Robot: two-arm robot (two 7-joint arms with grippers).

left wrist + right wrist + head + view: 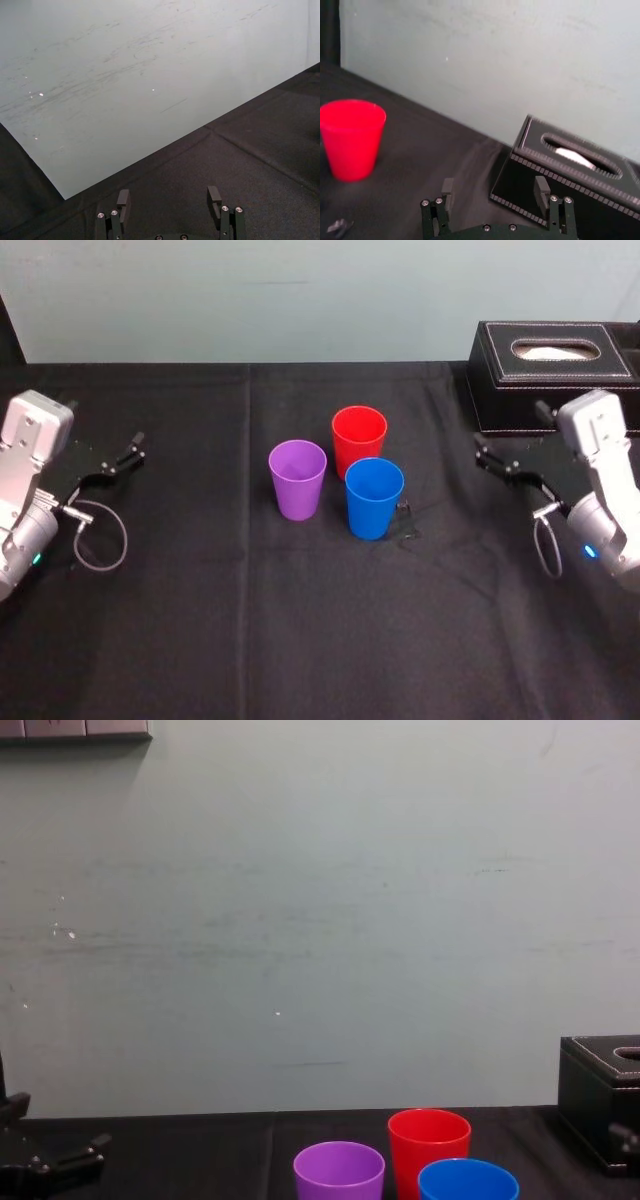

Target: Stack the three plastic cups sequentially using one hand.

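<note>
Head view: your left gripper (125, 453) is out well to the left of the red cup (358, 438), its silver-grey wrist angled so the fingers aim inward. Your right gripper (492, 458) mirrors it to the right of the red cup, just in front of the black box (550, 365).

The purple cup (298, 480) stands near the red cup's front-left, with a gap between them. The blue cup (374, 498) is just in front of the red cup; can't tell if they touch. All three are smooth, tapered, rim-up and unstacked on the black bench (250, 630).

Left wrist view: left fingers (123, 201) are spread wide over the bench cloth.

Right wrist view: right fingers (540, 187) are spread wide too. The red cup is well apart from them, and the box is close.

Chest view: the purple rim is left of the red cup, the blue rim is in front-right of it, and the box is far right.
</note>
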